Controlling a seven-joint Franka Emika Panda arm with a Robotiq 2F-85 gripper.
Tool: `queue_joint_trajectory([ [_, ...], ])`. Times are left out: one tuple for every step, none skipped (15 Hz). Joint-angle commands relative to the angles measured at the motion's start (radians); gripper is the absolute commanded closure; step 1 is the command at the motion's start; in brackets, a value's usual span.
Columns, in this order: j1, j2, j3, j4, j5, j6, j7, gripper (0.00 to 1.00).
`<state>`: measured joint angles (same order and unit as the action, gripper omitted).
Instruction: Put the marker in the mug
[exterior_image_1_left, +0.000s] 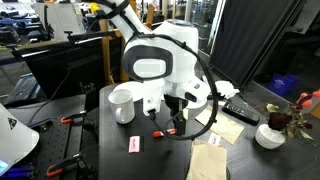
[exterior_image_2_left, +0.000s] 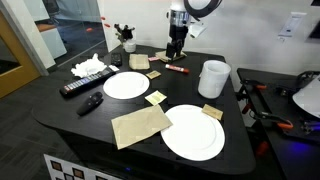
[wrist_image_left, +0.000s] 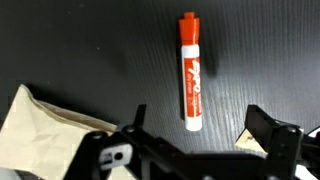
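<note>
The red-orange marker (wrist_image_left: 190, 72) with a white barrel end lies flat on the black table, seen in the wrist view. It also shows in an exterior view (exterior_image_2_left: 176, 70). My gripper (wrist_image_left: 200, 125) is open and empty. It hangs just above the table, and the marker's white end lies between its two fingers, about midway. The gripper shows in both exterior views (exterior_image_2_left: 175, 52) (exterior_image_1_left: 172, 120). The white mug (exterior_image_2_left: 213, 78) stands upright a short way from the marker, and it also shows in an exterior view (exterior_image_1_left: 122, 102).
Two flat white plates (exterior_image_2_left: 127, 85) (exterior_image_2_left: 194, 131) and a brown napkin (exterior_image_2_left: 140, 125) lie on the table. A black remote (exterior_image_2_left: 80, 87) lies near a table edge. Small cards (wrist_image_left: 243, 140) and a napkin (wrist_image_left: 40, 120) lie close to the gripper. A white bowl (exterior_image_1_left: 269, 136) sits near flowers.
</note>
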<state>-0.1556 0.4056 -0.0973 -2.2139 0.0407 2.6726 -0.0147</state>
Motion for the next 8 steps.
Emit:
queue_joint_trajectory([
  [-0.064, 0.069, 0.048, 0.08, 0.064, -0.025, -0.11, 0.0],
  [-0.078, 0.084, 0.059, 0.097, 0.078, -0.031, -0.135, 0.0],
  [-0.094, 0.099, 0.074, 0.113, 0.094, -0.034, -0.16, 0.0],
  [-0.106, 0.113, 0.084, 0.129, 0.106, -0.04, -0.18, 0.0],
  [-0.114, 0.126, 0.092, 0.145, 0.113, -0.045, -0.193, 0.0],
  [-0.121, 0.138, 0.097, 0.158, 0.117, -0.048, -0.201, 0.25],
  [-0.125, 0.148, 0.1, 0.17, 0.118, -0.052, -0.209, 0.28],
  [-0.129, 0.155, 0.103, 0.179, 0.117, -0.055, -0.211, 0.34],
])
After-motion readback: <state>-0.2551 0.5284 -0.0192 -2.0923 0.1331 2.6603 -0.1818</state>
